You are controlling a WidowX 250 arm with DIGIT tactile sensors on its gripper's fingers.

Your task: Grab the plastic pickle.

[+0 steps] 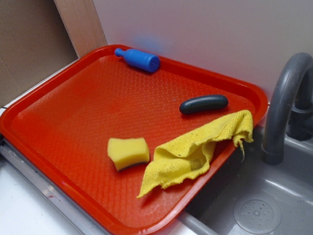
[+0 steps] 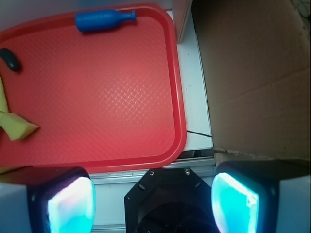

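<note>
On red tray (image 1: 73,127), unmarked plastic pickle (image 1: 203,104)

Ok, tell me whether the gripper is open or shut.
Open. In the wrist view the gripper has its two fingers far apart, with nothing between them; it is over the tray's edge.

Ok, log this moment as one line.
gripper: open, off tray edge | plastic pickle: on red tray, ungrasped | yellow cloth: beside pickle

Plastic pickle (image 2: 9,59) cropped at wrist edge
</note>
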